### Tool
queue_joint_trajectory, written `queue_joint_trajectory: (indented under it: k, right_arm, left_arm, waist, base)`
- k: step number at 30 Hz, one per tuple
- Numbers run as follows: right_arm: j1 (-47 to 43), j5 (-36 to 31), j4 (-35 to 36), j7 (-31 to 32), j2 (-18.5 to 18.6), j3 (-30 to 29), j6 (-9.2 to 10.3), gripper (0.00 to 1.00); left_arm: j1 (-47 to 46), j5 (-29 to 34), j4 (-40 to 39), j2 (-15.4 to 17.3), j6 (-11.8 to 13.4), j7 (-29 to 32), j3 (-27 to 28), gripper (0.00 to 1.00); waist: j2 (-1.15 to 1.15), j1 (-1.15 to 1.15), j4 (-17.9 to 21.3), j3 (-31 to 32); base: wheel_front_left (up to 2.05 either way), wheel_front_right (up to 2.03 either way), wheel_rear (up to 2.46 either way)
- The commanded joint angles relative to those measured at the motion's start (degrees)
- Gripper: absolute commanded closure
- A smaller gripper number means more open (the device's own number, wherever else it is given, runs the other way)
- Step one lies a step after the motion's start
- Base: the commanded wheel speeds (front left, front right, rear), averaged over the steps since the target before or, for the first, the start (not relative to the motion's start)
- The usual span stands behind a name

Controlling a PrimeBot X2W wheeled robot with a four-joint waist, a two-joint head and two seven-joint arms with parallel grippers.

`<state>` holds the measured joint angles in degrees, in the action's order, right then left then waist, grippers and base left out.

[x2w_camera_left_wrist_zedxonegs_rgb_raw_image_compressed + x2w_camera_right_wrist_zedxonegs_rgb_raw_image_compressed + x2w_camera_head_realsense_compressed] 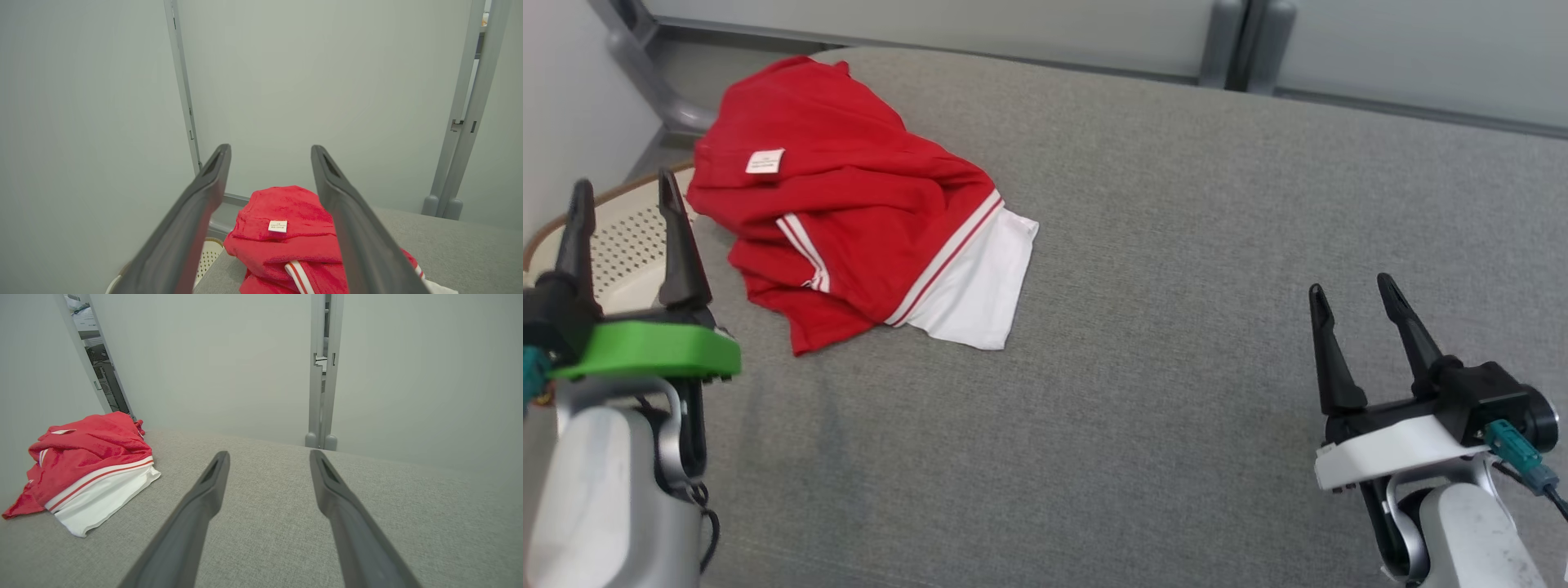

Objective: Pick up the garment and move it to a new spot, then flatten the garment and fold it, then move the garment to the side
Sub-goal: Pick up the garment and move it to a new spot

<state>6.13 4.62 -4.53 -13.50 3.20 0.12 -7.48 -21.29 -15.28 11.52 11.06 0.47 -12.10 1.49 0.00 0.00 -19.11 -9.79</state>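
Lying crumpled in the upper left of the head view, the red fabric garment with a white panel and red-and-white stripes (849,204) rests on the grey woven surface (1176,327), its small white label (765,161) facing up. At the left edge, the left gripper (625,181) on its green mount is spread wide and empty, just beside the garment and in front of a white perforated basket (621,245). At the lower right, well apart, the right gripper (1350,285) is likewise spread and empty.
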Motion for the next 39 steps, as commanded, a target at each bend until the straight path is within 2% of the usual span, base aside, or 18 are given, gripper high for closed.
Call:
queue_joint_trajectory:
  k: [1,13,25,35,37,39]
  right_arm:
    - [1.39,-0.64,0.97,0.2,0.55,-0.71,-0.03,0.0]
    - [5.06,-2.31,6.6,0.12,1.05,-7.21,-0.03,0.0]
    - [5.92,-2.81,8.92,-0.45,0.8,-8.48,-0.03,0.0]
    - [5.79,-3.18,9.79,0.05,1.05,-8.45,-0.03,0.0]
    - [5.55,-2.98,9.84,0.08,1.02,-8.23,-0.03,0.0]
    - [5.34,-2.81,9.79,0.05,0.97,-8.12,-0.03,0.0]
  left_arm:
    - [-3.38,-0.82,0.96,0.88,-0.51,-0.26,0.3,0.0]
    - [-24.65,-3.8,12.03,6.81,-3.58,0.24,2.9,0.0]
    - [-34.47,-6.56,29.59,12.69,-6.54,5.12,2.75,0.0]
    - [-35.8,-9.47,42.95,12.29,-7.46,18.66,0.24,0.0]
    - [-35.64,-10.78,45.55,11.94,-7.68,23.03,-0.58,0.0]
    - [-35.46,-11.64,46.34,11.97,-7.82,24.35,-0.83,0.0]
  waist:
    - [0.0,0.0,6.99,-8.26]
    - [0.0,0.0,15.18,-21.01]
    - [0.0,0.0,17.59,-25.34]
    - [0.0,0.0,17.24,-25.05]
    - [0.0,0.0,17.43,-24.82]
    - [0.0,0.0,17.59,-24.68]
  base:
    - [0.0,0.0,0.0]
    - [0.0,0.0,0.0]
    - [0.0,0.0,0.0]
    - [0.0,0.0,0.0]
    - [0.0,0.0,0.0]
    - [0.0,0.0,0.0]
